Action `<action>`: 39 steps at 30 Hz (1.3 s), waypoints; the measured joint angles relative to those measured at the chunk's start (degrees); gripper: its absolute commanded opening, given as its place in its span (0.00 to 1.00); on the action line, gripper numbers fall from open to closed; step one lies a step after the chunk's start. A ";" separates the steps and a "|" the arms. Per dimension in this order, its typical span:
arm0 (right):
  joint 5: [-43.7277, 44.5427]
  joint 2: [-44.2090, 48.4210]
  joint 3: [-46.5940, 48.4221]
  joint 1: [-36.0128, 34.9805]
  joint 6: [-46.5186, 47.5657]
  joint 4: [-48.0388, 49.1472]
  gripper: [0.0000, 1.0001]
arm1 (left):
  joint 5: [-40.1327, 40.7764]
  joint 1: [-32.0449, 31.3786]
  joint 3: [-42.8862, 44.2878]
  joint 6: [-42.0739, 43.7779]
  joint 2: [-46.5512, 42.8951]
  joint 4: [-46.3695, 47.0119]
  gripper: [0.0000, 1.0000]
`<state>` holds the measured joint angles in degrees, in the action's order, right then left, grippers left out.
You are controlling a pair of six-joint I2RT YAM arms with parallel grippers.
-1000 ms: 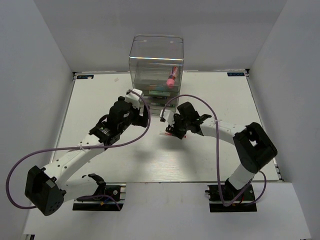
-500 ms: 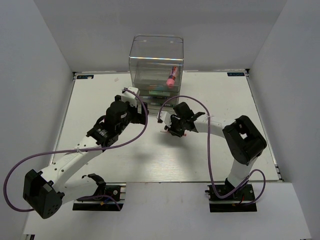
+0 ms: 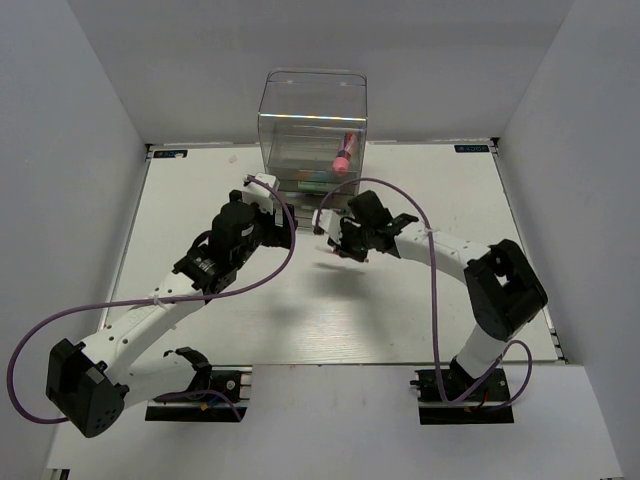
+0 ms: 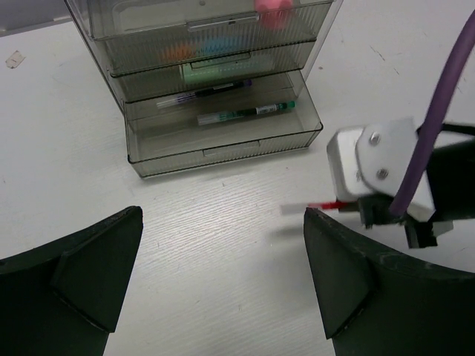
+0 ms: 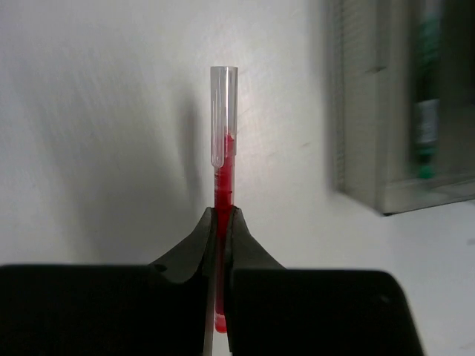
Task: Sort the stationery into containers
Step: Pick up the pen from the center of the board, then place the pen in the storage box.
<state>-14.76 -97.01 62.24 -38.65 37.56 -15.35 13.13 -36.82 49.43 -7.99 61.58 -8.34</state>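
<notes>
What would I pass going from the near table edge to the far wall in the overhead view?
Right arm's base → red pen pinched in the right gripper → drawers of the clear organizer → pink marker in its top bin.

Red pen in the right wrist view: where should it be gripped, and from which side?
Grip the red pen on its barrel, behind the clear cap, fingers closing across its thin width from the tail end. The right gripper holds it that way, so the long capped end juts free ahead, probably easing placement in the organizer.
</notes>
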 measured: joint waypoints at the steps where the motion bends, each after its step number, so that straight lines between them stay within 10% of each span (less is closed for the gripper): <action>1: 0.46 0.42 1.38 0.00 0.02 0.22 0.00 | 0.00 0.00 0.00 0.00 0.00 0.02 0.99; 16: 9.92 -11.93 22.75 0.00 9.18 5.20 0.00 | 0.63 0.00 -0.33 0.26 -0.28 0.28 0.99; 20: 12.72 -18.84 28.26 0.02 11.63 4.94 0.32 | 1.07 0.00 -0.33 0.39 -0.31 0.28 0.99; 25: 14.86 -21.40 29.59 0.13 12.46 4.61 0.41 | 1.25 0.00 -0.33 0.46 -0.28 0.31 0.99; 28: 13.97 -21.16 29.59 0.17 12.22 4.70 0.32 | 1.27 0.00 -0.33 0.46 -0.28 0.33 0.99; 30: 12.46 -20.96 29.59 0.35 12.20 4.50 0.00 | 1.29 0.00 -0.33 0.46 -0.28 0.39 0.99; 39: -4.24 -20.85 33.75 0.76 13.25 -9.18 0.00 | 1.29 0.00 -0.33 0.72 -0.61 0.50 0.99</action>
<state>-19.00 -117.86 95.98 -37.89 50.81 -24.53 14.41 -36.82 49.10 -7.27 60.97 -7.84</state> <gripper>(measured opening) 0.014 0.987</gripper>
